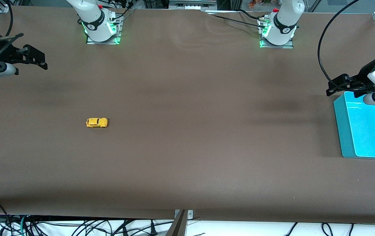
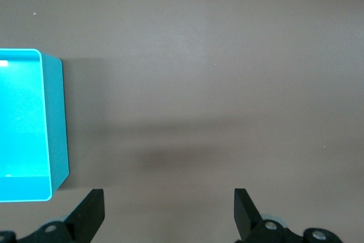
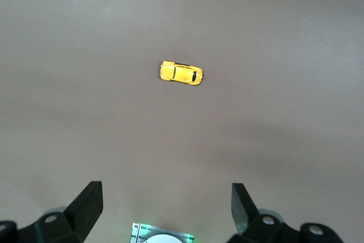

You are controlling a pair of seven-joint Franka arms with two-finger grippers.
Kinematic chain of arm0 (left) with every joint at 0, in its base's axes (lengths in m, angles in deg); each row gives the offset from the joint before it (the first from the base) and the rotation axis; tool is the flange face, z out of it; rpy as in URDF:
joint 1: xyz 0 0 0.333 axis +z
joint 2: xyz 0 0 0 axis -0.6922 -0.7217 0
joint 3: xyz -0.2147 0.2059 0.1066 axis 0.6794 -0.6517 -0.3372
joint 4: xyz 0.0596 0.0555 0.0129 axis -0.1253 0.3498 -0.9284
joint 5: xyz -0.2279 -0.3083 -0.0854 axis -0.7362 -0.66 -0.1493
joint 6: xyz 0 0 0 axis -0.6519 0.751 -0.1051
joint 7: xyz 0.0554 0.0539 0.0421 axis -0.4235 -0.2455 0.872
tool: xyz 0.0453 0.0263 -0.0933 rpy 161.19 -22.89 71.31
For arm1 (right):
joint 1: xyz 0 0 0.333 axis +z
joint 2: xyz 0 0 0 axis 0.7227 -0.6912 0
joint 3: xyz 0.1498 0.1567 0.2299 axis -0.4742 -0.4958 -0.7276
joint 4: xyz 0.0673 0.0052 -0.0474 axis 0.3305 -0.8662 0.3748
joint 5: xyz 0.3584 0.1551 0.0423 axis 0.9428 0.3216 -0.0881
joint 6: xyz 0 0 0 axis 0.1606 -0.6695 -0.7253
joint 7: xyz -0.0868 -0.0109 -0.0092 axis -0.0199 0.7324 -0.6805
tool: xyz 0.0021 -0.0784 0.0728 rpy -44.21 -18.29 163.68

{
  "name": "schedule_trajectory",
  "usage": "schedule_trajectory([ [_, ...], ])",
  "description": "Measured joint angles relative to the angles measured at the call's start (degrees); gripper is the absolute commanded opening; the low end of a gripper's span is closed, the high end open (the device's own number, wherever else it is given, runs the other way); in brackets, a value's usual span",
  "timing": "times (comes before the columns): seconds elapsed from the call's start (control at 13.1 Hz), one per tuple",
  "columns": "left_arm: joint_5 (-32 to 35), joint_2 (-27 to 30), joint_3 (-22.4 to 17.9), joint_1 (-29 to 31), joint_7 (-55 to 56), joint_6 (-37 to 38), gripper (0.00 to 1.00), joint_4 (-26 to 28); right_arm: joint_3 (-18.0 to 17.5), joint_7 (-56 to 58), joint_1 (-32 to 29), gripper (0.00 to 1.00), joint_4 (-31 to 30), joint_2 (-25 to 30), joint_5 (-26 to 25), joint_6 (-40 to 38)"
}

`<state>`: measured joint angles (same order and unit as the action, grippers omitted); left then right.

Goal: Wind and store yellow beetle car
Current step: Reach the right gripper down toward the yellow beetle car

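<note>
Front view shows both arms drawn back to the table's two ends, each waiting with its hand raised above the brown table (image 1: 187,147). At the right arm's end, the right gripper (image 1: 41,62) hangs over bare tabletop, its black fingers spread apart and holding nothing. Over the rim of the open turquoise plastic bin (image 1: 341,131) at the left arm's end, the left gripper (image 1: 333,89) is likewise released and empty. On its wheels, the tiny rounded yellow beetle car (image 1: 96,122) sits on the table toward the right arm's end, well apart from both grippers.
</note>
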<state>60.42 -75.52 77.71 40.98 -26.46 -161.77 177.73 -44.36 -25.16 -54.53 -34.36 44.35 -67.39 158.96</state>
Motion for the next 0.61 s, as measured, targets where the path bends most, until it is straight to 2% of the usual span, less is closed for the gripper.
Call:
schedule_trajectory([
  [0.3, 0.00, 0.00, 0.00, -0.03, 0.00, 0.00, 1.00, 0.00, -0.97, 3.93, 0.02, 1.00, -2.12, -2.19, 0.01, 2.09],
  [0.61, 0.00, -0.01, 0.00, -0.09, 0.00, 0.00, 1.00, -0.01, -1.95, 18.49, 0.03, 1.00, -7.69, -8.04, 0.01, 13.10],
])
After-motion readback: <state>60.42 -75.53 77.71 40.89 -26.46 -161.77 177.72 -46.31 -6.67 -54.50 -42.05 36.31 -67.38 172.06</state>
